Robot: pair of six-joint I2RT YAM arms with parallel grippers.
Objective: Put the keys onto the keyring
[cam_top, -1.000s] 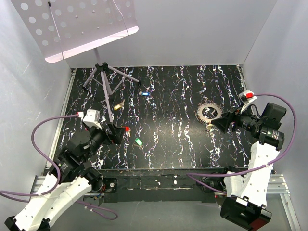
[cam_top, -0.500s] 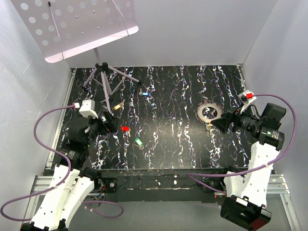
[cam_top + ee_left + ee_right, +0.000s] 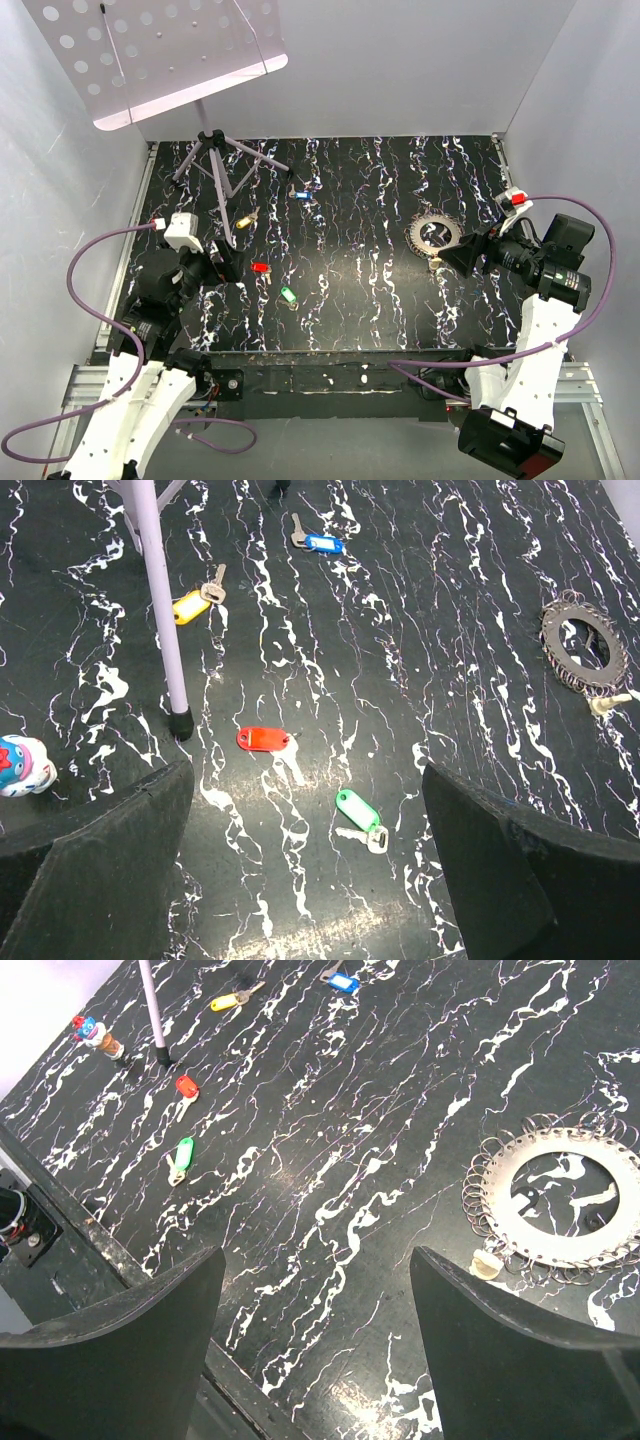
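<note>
Toothed silvery keyring [image 3: 555, 1246], plastic-headed keys [image 3: 264, 739]

**Surfaces and finishes, seen from both my wrists**

Table top [image 3: 420, 640]: black with white marble-like veins, smooth and glossy, glare patches at the near edge.

Red key [image 3: 264, 740], green key [image 3: 353, 807], blue key [image 3: 324, 544], yellow key [image 3: 188, 607]: shiny coloured plastic heads, bare silvery metal blades.

Keyring [image 3: 556, 1144]: flat grey metal, dull satin, rimmed with thin wire loops.

My left gripper [image 3: 305, 770] and right gripper [image 3: 317, 1252]: fingers [image 3: 100, 870] matt black plastic, faintly grainy.

Stand leg [image 3: 160, 600]: smooth lilac-painted tube with a black, rubbery-looking foot.
</note>
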